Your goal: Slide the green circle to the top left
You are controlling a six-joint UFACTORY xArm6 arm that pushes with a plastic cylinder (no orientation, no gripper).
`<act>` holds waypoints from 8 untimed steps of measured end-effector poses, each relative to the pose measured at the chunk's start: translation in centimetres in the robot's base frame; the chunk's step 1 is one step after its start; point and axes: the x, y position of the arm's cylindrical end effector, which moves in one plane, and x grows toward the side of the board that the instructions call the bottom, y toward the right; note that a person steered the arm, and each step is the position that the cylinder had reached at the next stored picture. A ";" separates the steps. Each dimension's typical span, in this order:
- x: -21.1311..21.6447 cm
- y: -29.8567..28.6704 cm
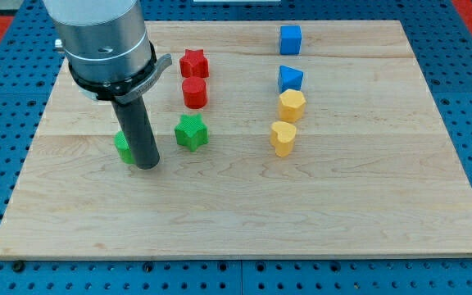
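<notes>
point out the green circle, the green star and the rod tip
green circle [122, 146], camera view, on its left part showing beside the rod
green star [191, 132], camera view, on its top face
my tip [147, 165], camera view, the rod's very end, against the green circle's right

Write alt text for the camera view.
My tip rests against the right side of the green circle on the wooden board. A green star, two red, two blue and two yellow blocks lie toward the view's right.

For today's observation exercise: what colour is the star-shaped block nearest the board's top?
Red star, clearest in the camera view.
</notes>
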 end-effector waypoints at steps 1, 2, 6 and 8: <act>0.1 -1.2; -3.2 -1.7; -13.2 -6.8; -17.0 -5.7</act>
